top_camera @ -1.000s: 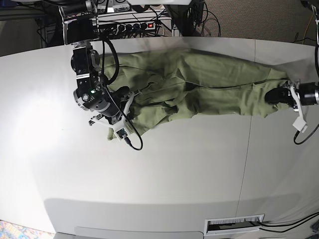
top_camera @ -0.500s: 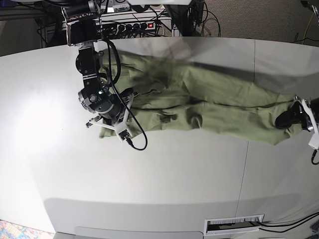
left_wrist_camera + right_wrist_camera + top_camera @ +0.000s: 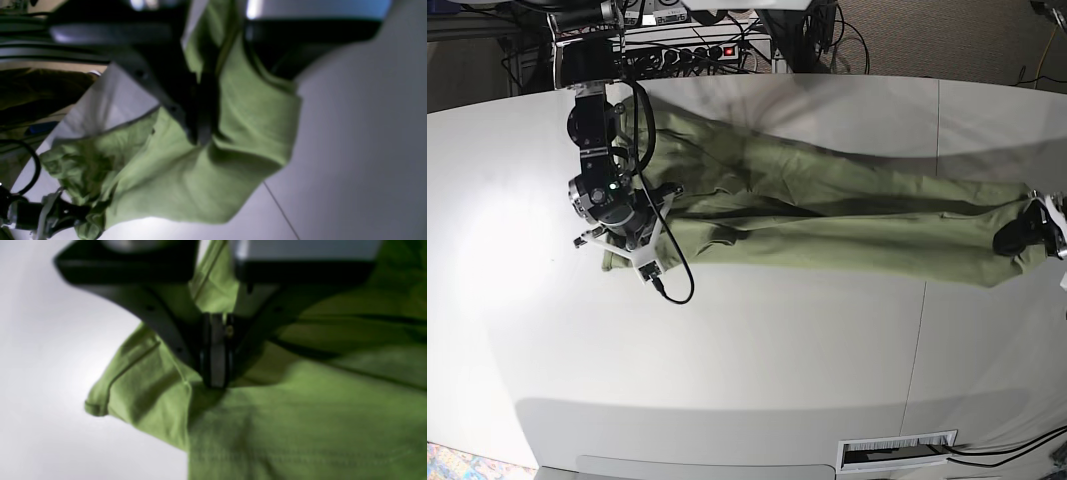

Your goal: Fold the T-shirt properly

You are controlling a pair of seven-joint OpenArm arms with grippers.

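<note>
Two grippers hold the T-shirt point(image 3: 827, 225) by its opposite ends, and it lies as a long, narrow green band across the white table point(image 3: 747, 350). The right gripper point(image 3: 215, 380) has its fingers pressed together on a fold of cloth beside a hemmed sleeve edge, at the left end in the base view. The left gripper point(image 3: 200, 136), at the far right table edge, has its fingers clamped on bunched fabric at the shirt's other end

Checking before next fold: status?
Left gripper and right gripper shut on sage-green knit T-shirt. Shirt stretched between them across table. Nothing obstructing.
</note>
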